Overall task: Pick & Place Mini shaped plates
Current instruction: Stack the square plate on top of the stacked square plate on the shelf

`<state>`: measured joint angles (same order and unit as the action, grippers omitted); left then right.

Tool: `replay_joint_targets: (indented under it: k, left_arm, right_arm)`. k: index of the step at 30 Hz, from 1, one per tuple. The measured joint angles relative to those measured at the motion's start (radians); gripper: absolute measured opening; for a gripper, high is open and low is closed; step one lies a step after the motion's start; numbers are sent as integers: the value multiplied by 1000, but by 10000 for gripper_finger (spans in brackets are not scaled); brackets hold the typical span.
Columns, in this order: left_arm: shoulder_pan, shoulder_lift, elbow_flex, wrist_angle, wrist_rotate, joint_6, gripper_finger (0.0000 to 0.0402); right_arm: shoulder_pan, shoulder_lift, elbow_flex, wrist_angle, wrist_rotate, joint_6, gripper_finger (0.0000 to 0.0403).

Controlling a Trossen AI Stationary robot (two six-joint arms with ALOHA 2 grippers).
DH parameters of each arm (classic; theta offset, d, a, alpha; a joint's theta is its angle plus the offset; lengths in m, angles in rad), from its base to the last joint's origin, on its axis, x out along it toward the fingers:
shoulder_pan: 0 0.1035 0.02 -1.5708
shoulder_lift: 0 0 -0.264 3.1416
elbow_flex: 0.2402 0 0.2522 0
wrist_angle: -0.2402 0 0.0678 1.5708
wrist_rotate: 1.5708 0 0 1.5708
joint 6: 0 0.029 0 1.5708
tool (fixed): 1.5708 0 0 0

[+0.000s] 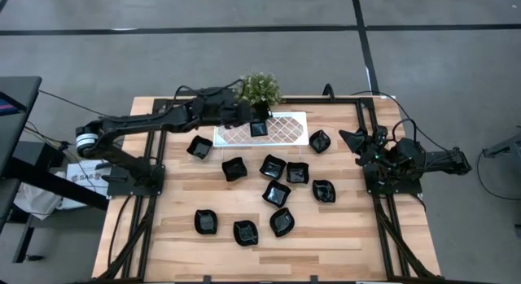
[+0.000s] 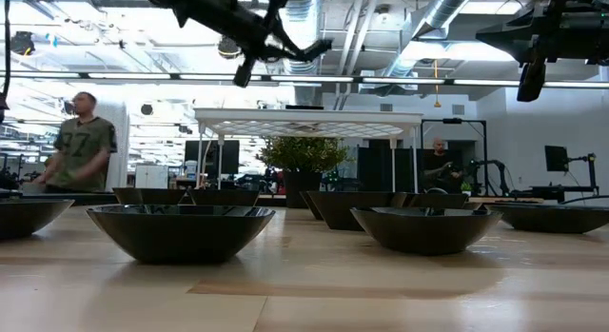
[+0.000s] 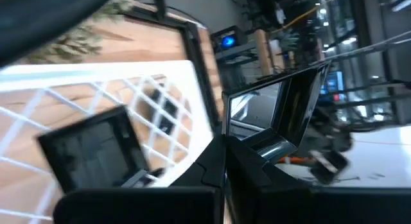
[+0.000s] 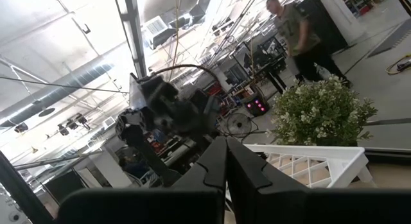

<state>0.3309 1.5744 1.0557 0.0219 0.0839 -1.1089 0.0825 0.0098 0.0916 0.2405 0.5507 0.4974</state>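
Progress stood at an early stage, judging by the layout: one mini shaped plate [image 1: 258, 128] sat on the white lattice tray [image 1: 286, 128], and a dozen or so others remained loose on the wooden surface [image 1: 163, 235]. Nearest the tray were a plate just off its left end [image 1: 199, 147] and another just off its right end [image 1: 319, 141]; the rest lay scattered in front of the tray, the farthest row [image 1: 245, 232] well apart from it. The left end effector [image 1: 254, 113] hovered over the tray's left half, beside the potted plant [image 1: 260, 89] at the tray's back edge. In its wrist view the fingers held a plate at the tips and another square plate [image 3: 96, 147] lay free on the lattice beyond them, though that view was blurred. The right end effector [image 1: 358, 146] waited well to the right of the tray, fingers together, empty. Nearly all the placing remained.
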Motion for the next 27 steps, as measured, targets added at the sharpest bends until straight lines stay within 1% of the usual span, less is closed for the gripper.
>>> replay_joint_targets:
  k: [2, 9, 24, 27]
  left_arm:
    - [12, 17, 0, -22, 5, 5, 7]
    - [32, 48, 0, -185, 15, 14, 7]
    - [31, 79, 0, -216, 23, 14, 7]
    - [31, 79, 0, -216, 45, 13, 7]
  right_arm:
    - [0, 0, 0, 0, 0, 0, 0]
    - [0, 0, 0, 0, 0, -1, 0]
    - [0, 0, 0, 0, 0, -1, 0]
    - [0, 0, 0, 0, 0, -1, 0]
